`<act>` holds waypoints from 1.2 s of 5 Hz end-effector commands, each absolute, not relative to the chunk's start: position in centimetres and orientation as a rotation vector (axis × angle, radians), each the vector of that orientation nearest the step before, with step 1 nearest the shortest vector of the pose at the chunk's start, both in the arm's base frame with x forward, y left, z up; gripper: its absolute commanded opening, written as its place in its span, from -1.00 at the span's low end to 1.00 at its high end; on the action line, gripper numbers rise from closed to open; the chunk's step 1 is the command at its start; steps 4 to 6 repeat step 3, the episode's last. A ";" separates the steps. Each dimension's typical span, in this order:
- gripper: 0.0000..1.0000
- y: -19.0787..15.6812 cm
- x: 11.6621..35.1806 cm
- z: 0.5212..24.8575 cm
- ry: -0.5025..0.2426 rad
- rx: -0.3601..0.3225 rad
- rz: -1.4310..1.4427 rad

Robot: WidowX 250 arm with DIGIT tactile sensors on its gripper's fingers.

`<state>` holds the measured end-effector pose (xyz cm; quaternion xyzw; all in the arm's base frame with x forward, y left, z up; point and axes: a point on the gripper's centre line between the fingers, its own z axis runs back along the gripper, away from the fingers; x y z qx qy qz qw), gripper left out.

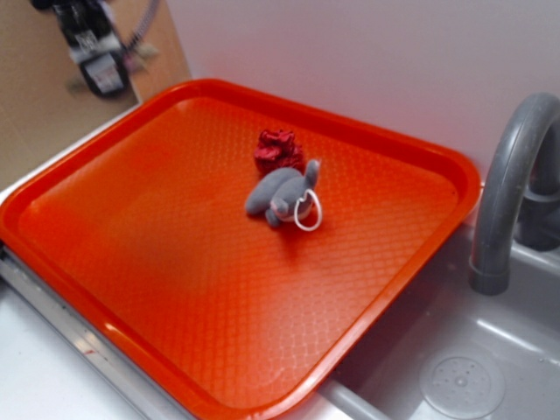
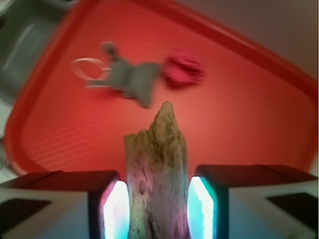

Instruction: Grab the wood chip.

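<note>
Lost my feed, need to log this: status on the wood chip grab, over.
Gripper shut on wood chip, raised above the orange tray. Grey plush mouse and dark-red wad left on tray. Nothing in the way.

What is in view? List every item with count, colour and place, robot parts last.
Rough tan-brown wood chip: one, between the tool's pads, held above the tray.
Grey plush mouse with white ring: one, near the tray's middle.
Wrinkly dark-red wad: one, just behind the mouse.
Orange textured plastic tray: one, on the counter beside the sink.
Grey sink basin: one, right of the tray.
Grey curved faucet: one, over the sink.
Tool: one, black, raised off the tray's far left corner.
</note>
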<state>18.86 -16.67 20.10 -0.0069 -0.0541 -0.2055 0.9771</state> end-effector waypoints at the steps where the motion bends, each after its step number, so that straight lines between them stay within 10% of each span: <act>1: -1.00 -14.0 14.3 27.3 -0.169 0.085 0.090; 6: -1.00 -13.8 14.5 26.1 -0.171 0.062 0.153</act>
